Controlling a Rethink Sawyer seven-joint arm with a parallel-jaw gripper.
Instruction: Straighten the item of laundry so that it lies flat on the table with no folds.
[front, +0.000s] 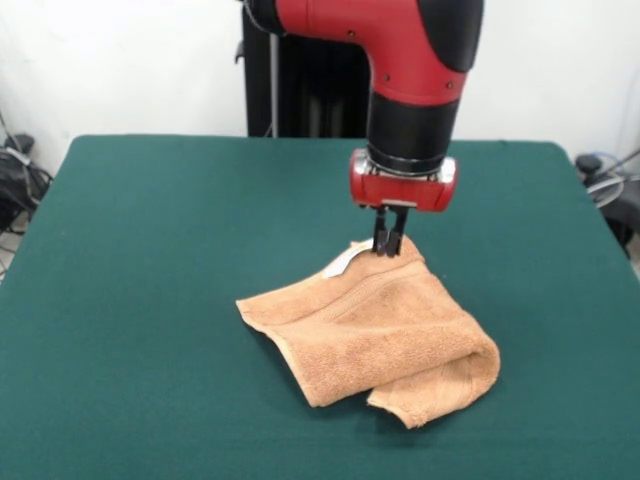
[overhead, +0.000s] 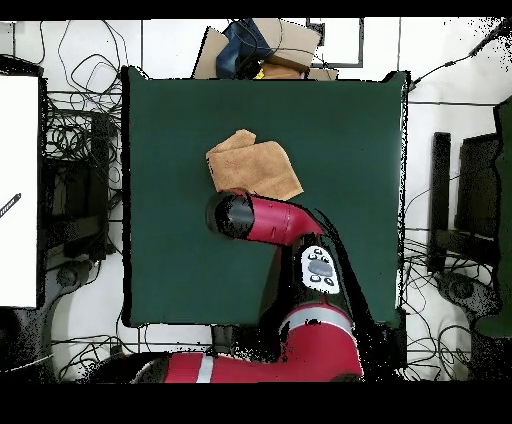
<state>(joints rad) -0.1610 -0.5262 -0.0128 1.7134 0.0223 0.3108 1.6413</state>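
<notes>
Towel (front: 375, 335) is pinched at its far tagged corner by the closed gripper (front: 389, 246); the folded bulk is spread toward the camera.

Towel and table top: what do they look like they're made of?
Towel: tan terry cloth by the look, with a fuzzy looped pile, a flatter woven band, soft rolled folds and a small white tag. Table: dark green, matte, felt-like covering with no shine; what lies beneath is hidden.
</notes>
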